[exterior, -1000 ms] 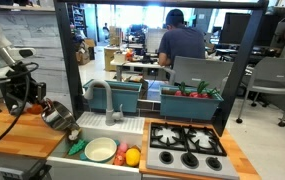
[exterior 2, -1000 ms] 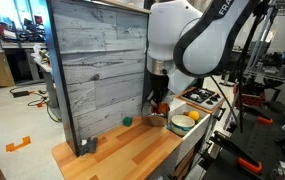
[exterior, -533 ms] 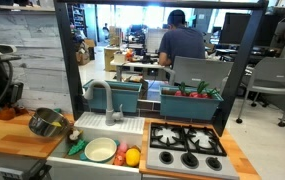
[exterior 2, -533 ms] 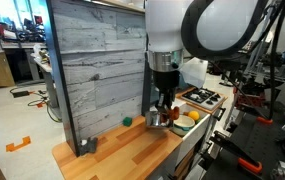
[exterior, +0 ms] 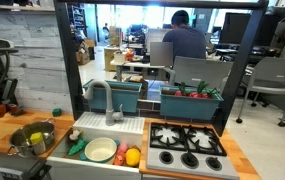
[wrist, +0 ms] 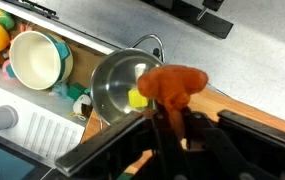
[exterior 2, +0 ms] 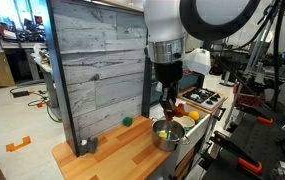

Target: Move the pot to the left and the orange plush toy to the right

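Observation:
The shiny silver pot [exterior: 34,138] stands upright on the wooden counter [exterior: 2,135] beside the sink, with a small yellow piece inside. It also shows in an exterior view [exterior 2: 165,134] and in the wrist view [wrist: 120,85]. My gripper [wrist: 168,122] is shut on the orange plush toy [wrist: 172,85] and holds it well above the counter, at the pot's rim. In an exterior view the gripper [exterior 2: 170,100] hangs right over the pot with the toy [exterior 2: 176,106] in it.
The sink holds a white-and-green bowl [exterior: 100,150] [wrist: 37,60] and red and yellow toy fruit [exterior: 127,156]. A faucet [exterior: 107,95] stands behind it, and a stove [exterior: 187,145] is beyond the sink. A grey plank wall [exterior 2: 97,70] backs the counter.
The pot has gone from tilted near the sink to upright, further left and nearer the counter's front edge. The arm has swung left with it.

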{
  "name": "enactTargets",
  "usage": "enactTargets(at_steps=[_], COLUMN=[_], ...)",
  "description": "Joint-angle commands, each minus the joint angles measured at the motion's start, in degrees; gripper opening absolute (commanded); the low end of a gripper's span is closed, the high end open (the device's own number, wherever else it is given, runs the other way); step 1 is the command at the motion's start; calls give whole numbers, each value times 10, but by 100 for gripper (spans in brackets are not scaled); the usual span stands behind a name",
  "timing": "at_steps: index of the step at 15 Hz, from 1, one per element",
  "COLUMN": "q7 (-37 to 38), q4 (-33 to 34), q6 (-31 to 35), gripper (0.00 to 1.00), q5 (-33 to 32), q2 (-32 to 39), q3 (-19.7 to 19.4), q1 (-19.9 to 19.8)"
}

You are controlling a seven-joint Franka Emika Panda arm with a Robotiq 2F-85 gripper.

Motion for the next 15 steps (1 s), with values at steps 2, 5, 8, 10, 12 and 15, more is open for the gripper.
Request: enactTargets(at_steps=[2,5,8,10,12,15], q7=[-23,2,16,16,14,26], q4=[6,5,29,42,57,67], q6=[-40,7,27,24,16,12], gripper=[4,4,4,4,4,4], q5=[2,11,48,70,84,74], q2=[-11,-13,-4,0,8,16], q3=[29,27,23,22,21,12], q1=[-36,-53,-83,-102,-117,-119])
